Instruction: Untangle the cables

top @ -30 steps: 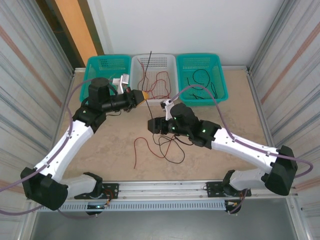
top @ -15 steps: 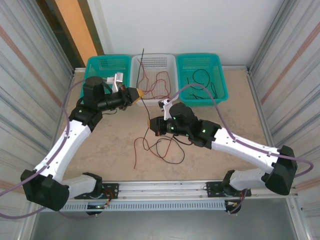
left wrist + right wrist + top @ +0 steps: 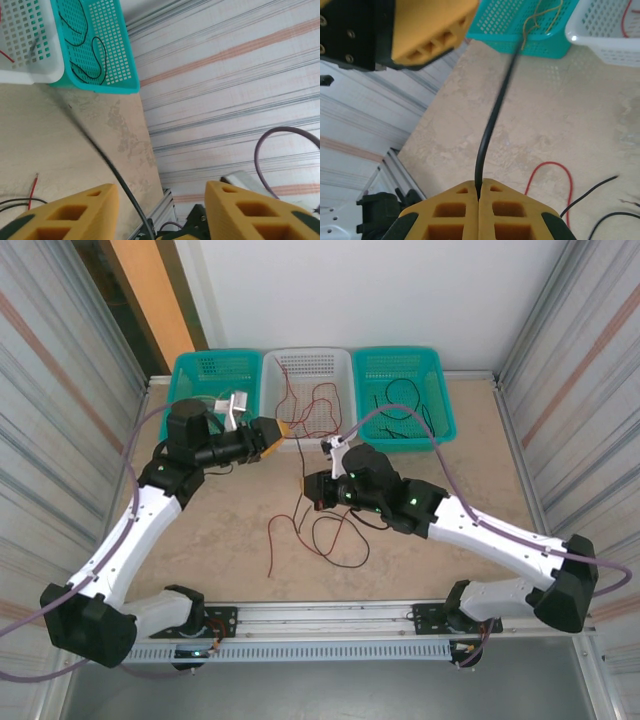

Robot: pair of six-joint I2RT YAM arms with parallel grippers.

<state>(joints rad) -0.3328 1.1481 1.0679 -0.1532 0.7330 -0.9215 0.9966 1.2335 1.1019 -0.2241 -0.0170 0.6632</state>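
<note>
End effector (image 3: 478, 187) of bent right arm (image 3: 490, 536) pinches black cable (image 3: 492, 120)

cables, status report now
Left claw open, black cable in its gap. Right claw shut on that cable. Other cables tangled on table.

My fingers (image 3: 451, 209): matt yellow plastic with moulded pockets. Black cable (image 3: 490, 125): smooth sleeve, faint gloss. Red cable (image 3: 547, 165) has the same smooth jacket. Tabletop (image 3: 230, 540): matt, mottled beige, stone-look. Teal basket (image 3: 125, 55) and white basket (image 3: 310, 362): perforated plastic, mild sheen. Side wall (image 3: 225, 75): striped fabric-like covering, matt finish. My arm shells (image 3: 140, 525): glossy white plastic. Front rail (image 3: 330, 615): bare aluminium, looks brushed.
</note>
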